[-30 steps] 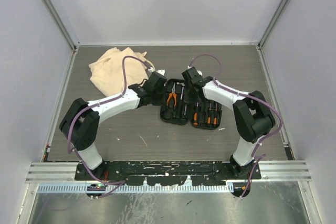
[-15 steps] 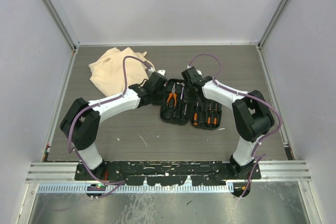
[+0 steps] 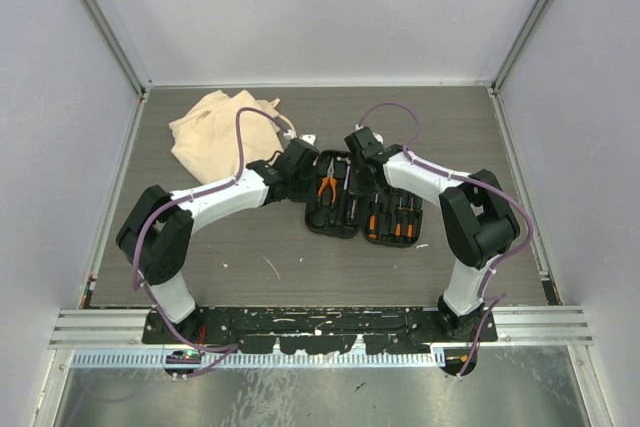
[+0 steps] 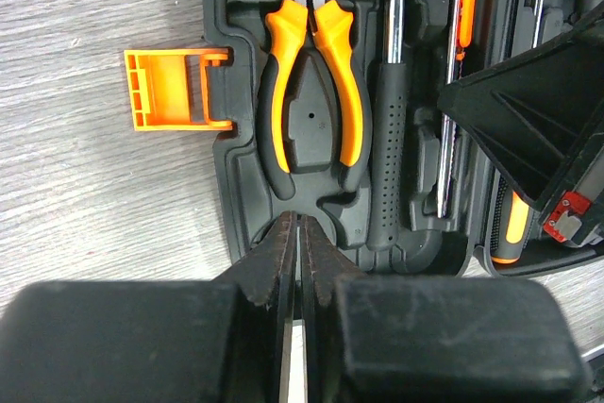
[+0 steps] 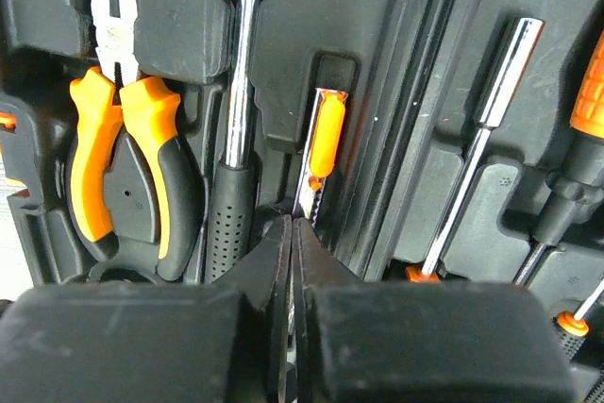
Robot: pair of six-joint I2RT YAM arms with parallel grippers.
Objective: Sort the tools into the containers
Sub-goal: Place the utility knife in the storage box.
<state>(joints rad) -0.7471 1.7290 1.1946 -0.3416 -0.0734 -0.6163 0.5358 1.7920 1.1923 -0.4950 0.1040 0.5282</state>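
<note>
The black tool case [image 3: 345, 222] lies open mid-table. Orange-and-black pliers [image 3: 327, 187] [image 4: 311, 82] [image 5: 127, 167] sit in its left half beside a black-handled hammer [image 4: 392, 167] [image 5: 231, 205]. Screwdrivers [image 3: 395, 219] [image 5: 477, 167] fill the right half. My left gripper [image 3: 300, 172] [image 4: 297, 224] hovers nearly shut and empty just below the pliers' handle ends. My right gripper [image 3: 362, 152] [image 5: 291, 224] hangs nearly shut and empty over the slot between the hammer handle and a thin steel tool with an orange slider [image 5: 326, 139]. The beige cloth bag [image 3: 215, 132] lies at the far left.
The case's orange latch [image 4: 175, 92] sticks out over the wood table on its left side. The right gripper's black body [image 4: 538, 129] fills the right of the left wrist view, close to the left gripper. White walls enclose the table on three sides.
Both grippers' fingers have narrowed the last small gap. The right arm's elbow has edged slightly left; the case and tools have not moved.
</note>
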